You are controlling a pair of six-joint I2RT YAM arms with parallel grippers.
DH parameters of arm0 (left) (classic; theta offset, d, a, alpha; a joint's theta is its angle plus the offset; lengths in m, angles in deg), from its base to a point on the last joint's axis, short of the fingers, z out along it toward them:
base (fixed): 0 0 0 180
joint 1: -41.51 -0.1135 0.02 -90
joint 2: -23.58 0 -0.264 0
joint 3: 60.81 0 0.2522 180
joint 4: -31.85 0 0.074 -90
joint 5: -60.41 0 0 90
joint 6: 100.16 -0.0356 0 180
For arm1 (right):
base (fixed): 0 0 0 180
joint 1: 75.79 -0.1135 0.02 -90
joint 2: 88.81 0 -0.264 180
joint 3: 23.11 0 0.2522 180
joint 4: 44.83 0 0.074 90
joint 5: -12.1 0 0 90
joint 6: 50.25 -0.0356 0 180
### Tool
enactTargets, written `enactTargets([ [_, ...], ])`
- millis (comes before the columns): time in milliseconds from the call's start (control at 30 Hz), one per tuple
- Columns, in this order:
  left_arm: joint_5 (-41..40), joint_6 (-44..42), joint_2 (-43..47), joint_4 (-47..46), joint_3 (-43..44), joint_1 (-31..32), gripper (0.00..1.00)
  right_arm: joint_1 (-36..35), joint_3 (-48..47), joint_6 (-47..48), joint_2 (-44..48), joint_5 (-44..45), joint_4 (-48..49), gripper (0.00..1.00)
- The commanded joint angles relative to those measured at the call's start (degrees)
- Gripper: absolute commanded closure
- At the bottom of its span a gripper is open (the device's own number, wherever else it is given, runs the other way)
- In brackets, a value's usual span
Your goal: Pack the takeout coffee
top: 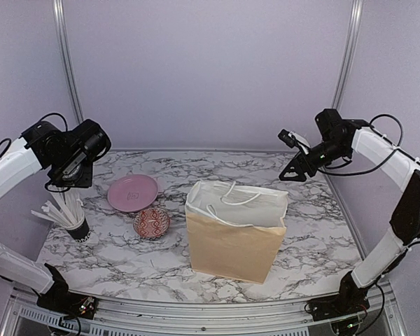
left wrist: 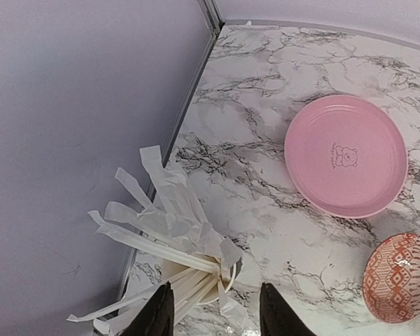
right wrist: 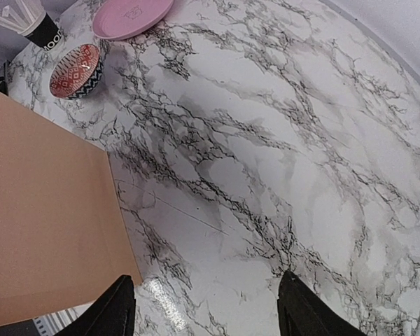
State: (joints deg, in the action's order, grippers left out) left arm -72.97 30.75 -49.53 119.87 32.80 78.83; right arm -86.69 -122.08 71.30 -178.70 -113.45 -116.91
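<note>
A tan paper bag with white cord handles stands upright mid-table on the marble-patterned table. Its inside is hidden, and the white paper coffee cups cannot be made out in any view. Left of it sit a small red patterned bowl, a round pink plate farther back, and a dark cup of white wrapped straws near the left edge. The left gripper hangs above the straws, only its fingertips showing, parted and empty. The right gripper, raised at the far right, is spread wide and holds nothing.
</note>
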Motion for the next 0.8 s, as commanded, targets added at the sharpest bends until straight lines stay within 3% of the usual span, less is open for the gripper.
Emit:
enactTargets([
  [0, -1.67, -2.36, -2.32, 0.89, 1.17, -1.70, 0.60, 0.26, 0.37, 0.59, 0.41, -0.77, 0.00, 0.33],
  [233, -2.13, -3.81, -5.74, -0.61, 0.91, -3.57, 0.61, 0.26, 0.44, 0.57, 0.39, -0.35, 0.14, 0.33],
  [767, -0.26, -6.84, -8.41, -3.33, -0.75, -6.91, 0.81, 0.26, 0.36, 0.39, -0.35, 0.30, 0.25, 0.33],
])
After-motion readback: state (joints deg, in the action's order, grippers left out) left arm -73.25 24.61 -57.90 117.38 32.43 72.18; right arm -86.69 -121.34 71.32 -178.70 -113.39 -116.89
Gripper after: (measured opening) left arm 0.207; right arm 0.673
